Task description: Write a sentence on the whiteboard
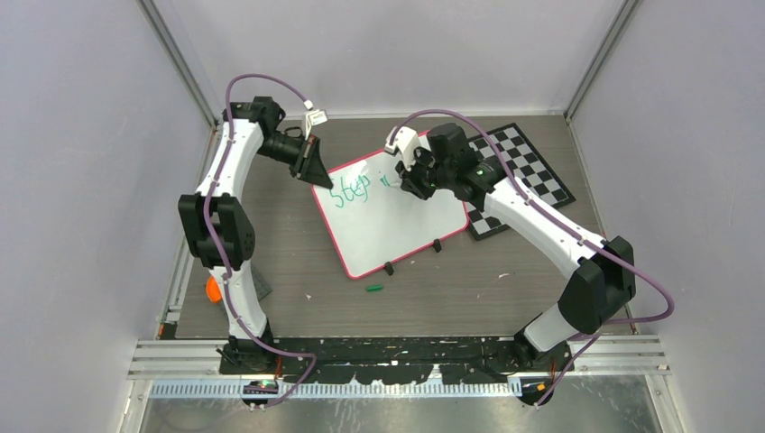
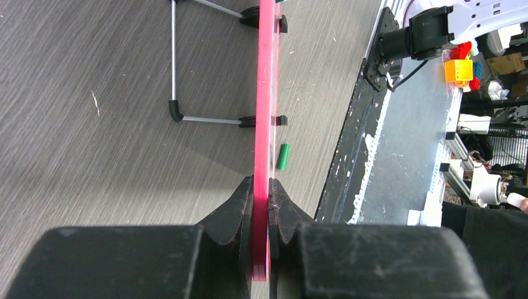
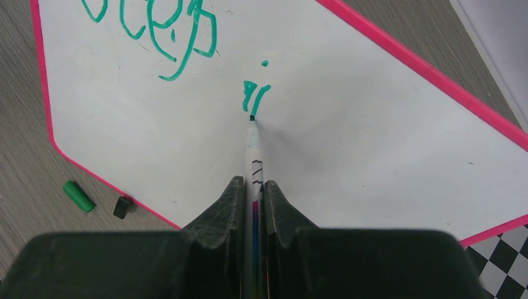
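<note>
The grey wood-grain counter (image 1: 298, 271) carries the whiteboard (image 1: 397, 225), set askew at the middle of the top view, its right corner at the edge of the checkered board (image 1: 532, 176) in the upper right. The left tool (image 2: 261, 205) is clamped on the board's pink rim at its upper-left corner, apparently steadying it. The right tool (image 3: 252, 187) is closed tight on a marker (image 3: 253, 149), whose tip touches the white surface. Of the sentence (image 3: 168, 31), one green word, "Step", stands at the board's upper left. A second word is only begun, with two short strokes and a dot just above the tip. The writing looks early, with most of the board bare. A green marker cap (image 1: 374, 289) lies on the counter just below the board's lower edge.
</note>
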You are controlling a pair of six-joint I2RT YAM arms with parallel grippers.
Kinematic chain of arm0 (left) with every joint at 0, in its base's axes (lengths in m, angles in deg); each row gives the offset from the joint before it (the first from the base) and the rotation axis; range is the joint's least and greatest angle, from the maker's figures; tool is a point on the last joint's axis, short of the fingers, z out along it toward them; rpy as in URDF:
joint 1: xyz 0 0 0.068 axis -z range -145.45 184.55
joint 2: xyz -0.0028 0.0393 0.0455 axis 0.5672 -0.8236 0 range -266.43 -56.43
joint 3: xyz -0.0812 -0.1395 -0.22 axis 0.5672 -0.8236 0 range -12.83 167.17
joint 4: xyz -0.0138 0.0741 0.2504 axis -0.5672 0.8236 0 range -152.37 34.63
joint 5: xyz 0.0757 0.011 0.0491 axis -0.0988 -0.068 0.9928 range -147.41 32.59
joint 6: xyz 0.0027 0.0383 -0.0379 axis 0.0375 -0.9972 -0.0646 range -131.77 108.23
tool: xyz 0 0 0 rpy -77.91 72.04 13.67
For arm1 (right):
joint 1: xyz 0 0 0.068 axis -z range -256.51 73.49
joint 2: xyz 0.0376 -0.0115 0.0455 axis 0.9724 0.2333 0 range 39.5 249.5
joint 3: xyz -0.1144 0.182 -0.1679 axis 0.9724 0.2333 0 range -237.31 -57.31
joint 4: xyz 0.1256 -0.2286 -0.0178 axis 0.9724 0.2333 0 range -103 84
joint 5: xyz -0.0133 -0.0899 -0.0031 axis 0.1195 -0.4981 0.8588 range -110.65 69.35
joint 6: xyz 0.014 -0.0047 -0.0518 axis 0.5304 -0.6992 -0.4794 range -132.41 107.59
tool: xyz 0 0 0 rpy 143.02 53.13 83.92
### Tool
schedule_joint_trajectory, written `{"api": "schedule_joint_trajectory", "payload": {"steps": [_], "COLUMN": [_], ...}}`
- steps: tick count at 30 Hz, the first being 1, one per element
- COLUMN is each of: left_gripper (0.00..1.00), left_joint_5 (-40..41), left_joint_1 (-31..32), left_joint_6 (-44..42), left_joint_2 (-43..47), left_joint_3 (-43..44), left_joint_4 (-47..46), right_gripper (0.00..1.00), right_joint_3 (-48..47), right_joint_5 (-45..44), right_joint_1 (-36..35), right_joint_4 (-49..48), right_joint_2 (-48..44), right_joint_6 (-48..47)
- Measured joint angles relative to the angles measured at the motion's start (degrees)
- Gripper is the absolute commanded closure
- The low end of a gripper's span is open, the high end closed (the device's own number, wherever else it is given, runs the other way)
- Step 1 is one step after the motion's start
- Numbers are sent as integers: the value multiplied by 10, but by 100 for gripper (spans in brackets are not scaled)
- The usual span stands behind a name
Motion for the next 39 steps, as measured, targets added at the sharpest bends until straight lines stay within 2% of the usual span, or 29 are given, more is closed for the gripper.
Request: {"api": "schedule_joint_trajectory", "payload": {"steps": [39], "left_gripper": [99], "left_joint_5": [1], "left_joint_1": [0], "left_joint_6": [1], "left_joint_2": [0], "left_joint_3": [0], "left_joint_4": [-1], "right_gripper": [100], "right_joint_3": [-20], "right_joint_5": [-1], "right_joint_1": [20], "right_joint_4": [-30], "right_joint_2": [6], "right_joint_6": [5]}}
